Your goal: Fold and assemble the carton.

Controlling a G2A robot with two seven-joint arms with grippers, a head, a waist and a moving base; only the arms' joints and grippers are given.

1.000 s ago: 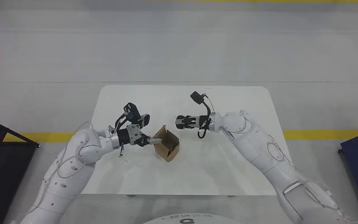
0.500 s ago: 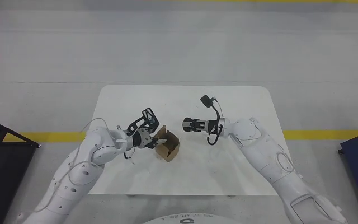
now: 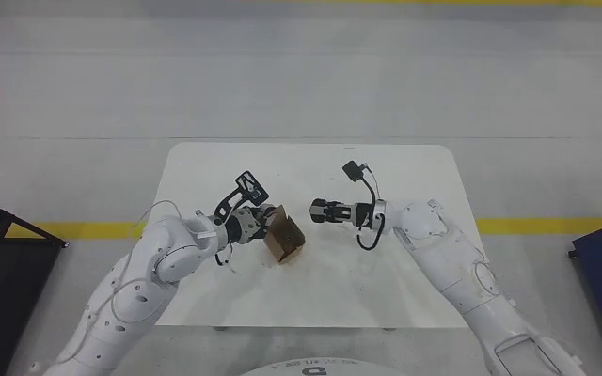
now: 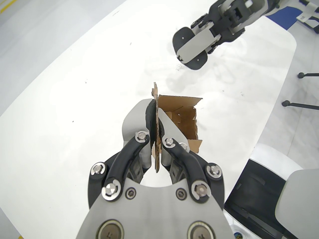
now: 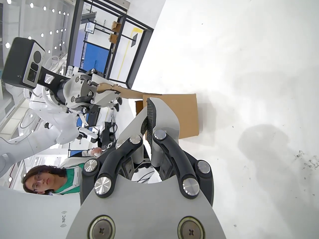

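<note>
The left jaws are pressed together on a raised flap (image 5: 129, 92) of the carton (image 4: 185, 123), with the thin cardboard edge pinched between their dark pads (image 4: 149, 116) and running back toward the wrist. The flap stands up from the carton's side nearest the left arm (image 3: 169, 256). The rest of the small brown box sits beyond it on the white surface (image 3: 395, 282), its open mouth turned toward the left wrist camera so that the bare inner walls and a few ragged cut edges show. The right jaws are closed on each other and grip nothing. They are held level above the surface, pointing at the carton from the opposite side, near it but apart from it. From the right wrist the carton shows a plain closed brown wall, with the pinched flap reaching off it toward the left jaws. The carton lies about midway between the two arms, near the middle of the surface and a little toward the robot's edge. The right arm (image 3: 437, 230) reaches in from the other side. A few dark specks (image 5: 302, 155) mark the surface close to the right jaws, and a yellow line (image 3: 531, 226) runs along the grey floor past both ends of the surface
</note>
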